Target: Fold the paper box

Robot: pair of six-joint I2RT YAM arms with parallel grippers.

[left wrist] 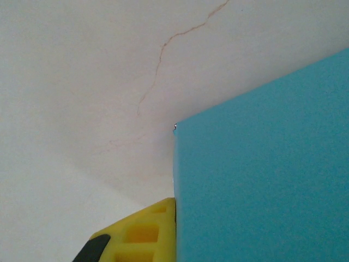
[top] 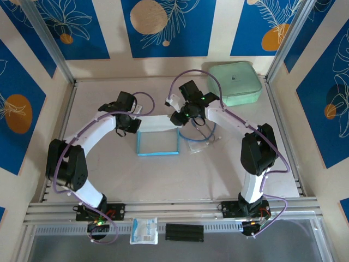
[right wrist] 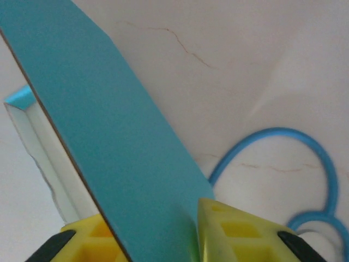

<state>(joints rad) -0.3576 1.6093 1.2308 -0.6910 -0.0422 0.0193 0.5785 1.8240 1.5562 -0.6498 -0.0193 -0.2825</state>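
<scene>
The box (top: 158, 124) lies on the desk (top: 109, 174) between the two sets of fingers, with a white panel raised and a blue rim on the side away from them.

The left fingers (left wrist: 147, 234) are closed on the box's left edge. A blue panel stands hard against the visible yellow finger, and the other finger is hidden behind it.

The right fingers (right wrist: 234, 229) are narrowly parted. A blue panel slants up between them and touches the right-hand finger; a firm grip is not evident.

A blue cable (right wrist: 322, 164) loops on the desk just right of the right fingers. A green case (top: 234, 83) sits beyond them, well apart.
</scene>
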